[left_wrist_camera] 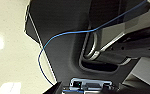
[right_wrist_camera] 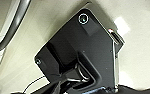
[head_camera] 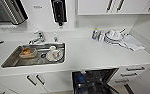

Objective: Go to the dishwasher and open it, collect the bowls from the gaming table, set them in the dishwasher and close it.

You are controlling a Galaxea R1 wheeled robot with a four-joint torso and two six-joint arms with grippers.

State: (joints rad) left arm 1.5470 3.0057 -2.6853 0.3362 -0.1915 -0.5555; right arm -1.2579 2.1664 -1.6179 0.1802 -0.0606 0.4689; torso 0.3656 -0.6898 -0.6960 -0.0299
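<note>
The dishwasher [head_camera: 94,81] stands open under the white counter [head_camera: 91,53], at the lower middle of the head view. Its dark interior with racks shows, with something blue [head_camera: 81,78] inside at the left. The gaming table and the bowls on it are out of view. Both wrist views look down at pale floor past the robot's own dark plates, and a blue cable [left_wrist_camera: 66,33] crosses the left wrist view.
A steel sink [head_camera: 9,61] set in the counter holds a clear container [head_camera: 27,52] and white dishes [head_camera: 54,53], with a tap [head_camera: 38,37] behind. Stacked dishes [head_camera: 113,37] and a cloth [head_camera: 132,43] lie at the back right. White drawers [head_camera: 131,72] stand to the right of the dishwasher, cabinet doors to its left.
</note>
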